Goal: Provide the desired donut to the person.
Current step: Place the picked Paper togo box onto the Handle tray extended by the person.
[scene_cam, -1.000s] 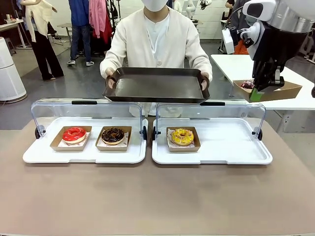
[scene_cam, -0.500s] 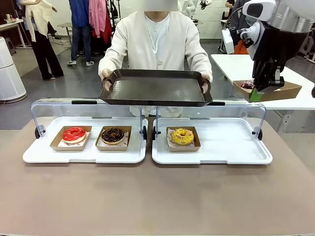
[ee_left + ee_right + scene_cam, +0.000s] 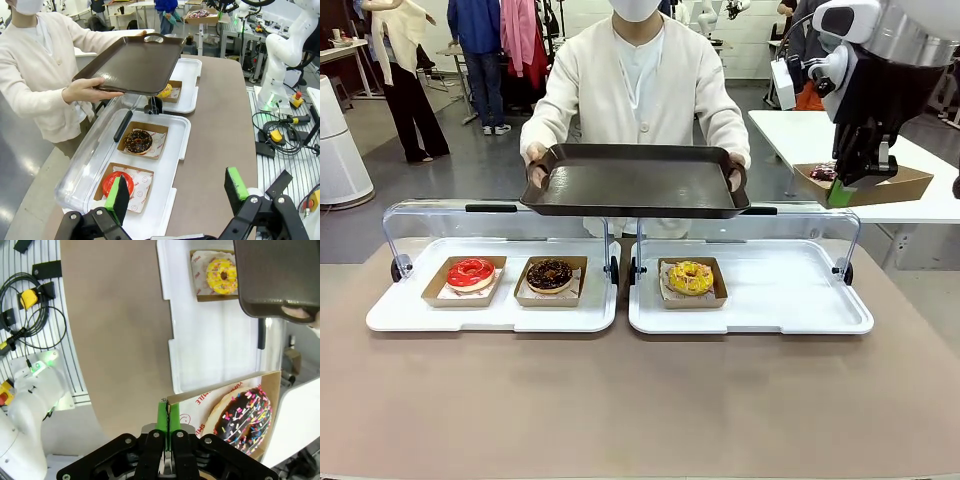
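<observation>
The person (image 3: 640, 70) stands at the far side and holds a dark tray (image 3: 635, 180) out over the display cases with both hands. My right gripper (image 3: 840, 190) hangs high at the right, shut on the edge of a cardboard box (image 3: 880, 185) holding a chocolate sprinkle donut (image 3: 242, 417). In the right wrist view its fingers (image 3: 161, 415) pinch the box wall (image 3: 225, 387). In their cases lie a red donut (image 3: 470, 272), a chocolate donut (image 3: 550, 275) and a yellow donut (image 3: 691, 277). My left gripper (image 3: 177, 189) is open above the table's left end.
Two white display trays (image 3: 770, 300) with raised clear lids (image 3: 495, 220) span the table's far half. A white side table (image 3: 790, 130) stands behind at the right. Cables and a robot base (image 3: 275, 75) lie off the table's edge. Bystanders stand far back left.
The person has brought the dark tray slightly forward and lower over the cases. Both grippers have stayed where they were.
</observation>
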Controlling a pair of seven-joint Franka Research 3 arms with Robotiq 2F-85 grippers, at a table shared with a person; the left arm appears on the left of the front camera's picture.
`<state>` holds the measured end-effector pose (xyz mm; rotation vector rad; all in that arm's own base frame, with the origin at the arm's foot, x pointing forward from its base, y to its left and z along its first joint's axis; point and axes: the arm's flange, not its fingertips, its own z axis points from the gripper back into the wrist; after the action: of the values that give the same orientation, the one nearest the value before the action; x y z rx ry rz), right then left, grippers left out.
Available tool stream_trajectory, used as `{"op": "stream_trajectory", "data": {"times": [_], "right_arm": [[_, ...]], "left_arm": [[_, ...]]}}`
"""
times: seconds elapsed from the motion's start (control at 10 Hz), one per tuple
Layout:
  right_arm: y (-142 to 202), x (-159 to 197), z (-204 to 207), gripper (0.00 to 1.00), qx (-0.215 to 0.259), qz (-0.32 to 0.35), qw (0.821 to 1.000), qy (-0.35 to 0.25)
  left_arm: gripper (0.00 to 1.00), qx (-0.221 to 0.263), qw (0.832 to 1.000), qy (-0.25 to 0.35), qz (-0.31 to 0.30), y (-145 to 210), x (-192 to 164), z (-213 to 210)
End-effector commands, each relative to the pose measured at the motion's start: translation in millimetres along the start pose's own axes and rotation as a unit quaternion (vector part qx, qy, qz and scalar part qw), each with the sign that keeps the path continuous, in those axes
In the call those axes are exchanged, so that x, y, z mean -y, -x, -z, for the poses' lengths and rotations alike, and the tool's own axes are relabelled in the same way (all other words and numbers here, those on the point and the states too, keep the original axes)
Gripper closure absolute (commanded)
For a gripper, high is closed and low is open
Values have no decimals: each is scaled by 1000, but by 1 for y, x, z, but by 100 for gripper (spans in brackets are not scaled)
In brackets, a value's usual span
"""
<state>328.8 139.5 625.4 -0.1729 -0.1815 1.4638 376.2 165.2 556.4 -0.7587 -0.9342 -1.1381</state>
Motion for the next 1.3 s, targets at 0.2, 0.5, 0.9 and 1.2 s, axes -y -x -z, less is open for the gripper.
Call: {"op": "stream_trajectory", "data": {"times": [0.2, 0.5, 0.9, 1.2], "right_arm": [[-69, 3, -71, 98, 5, -26, 997, 78], [-146, 63, -99, 98, 15, -37, 996, 81], [-195, 168, -47, 98, 31, 3, 999, 33], [-200, 203, 7, 98, 32, 19, 999, -24]], "left_arm": [[0, 3, 1000, -5, 4, -1, 0, -1], [0, 3, 1000, -5, 4, -1, 0, -1], [0, 3, 1000, -5, 4, -1, 0, -1], [0, 3, 1000, -5, 4, -1, 0, -1]]}}
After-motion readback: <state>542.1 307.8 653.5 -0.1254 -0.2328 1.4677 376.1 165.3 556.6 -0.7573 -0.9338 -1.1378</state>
